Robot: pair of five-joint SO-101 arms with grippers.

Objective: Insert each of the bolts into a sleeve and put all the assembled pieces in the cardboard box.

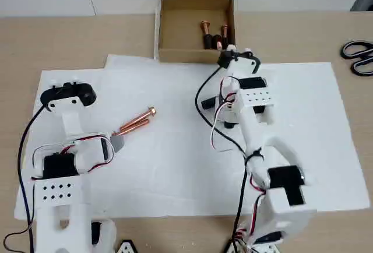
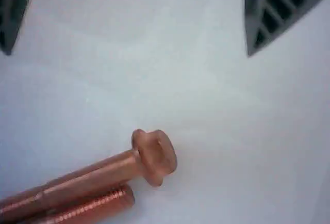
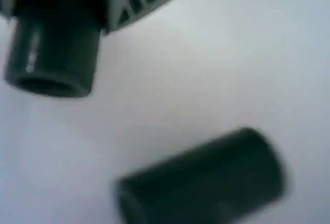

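Two copper bolts (image 1: 135, 122) lie side by side on the white paper; in the left wrist view the headed bolt (image 2: 103, 175) rests against the second bolt (image 2: 87, 206). My left gripper (image 2: 139, 28) hangs open just above them, its grey fingertip (image 1: 116, 142) close to their near ends. My right gripper (image 3: 77, 7) holds a black sleeve (image 3: 51, 53) by one end over the paper. A second black sleeve (image 3: 206, 182) lies flat beside it. The cardboard box (image 1: 175, 31) at the back holds three assembled pieces (image 1: 213, 34).
The white paper sheet (image 1: 175, 165) covers the middle of the wooden table. Scissors (image 1: 358, 58) lie at the far right edge. The right arm (image 1: 256, 107) stands just in front of the box's near wall.
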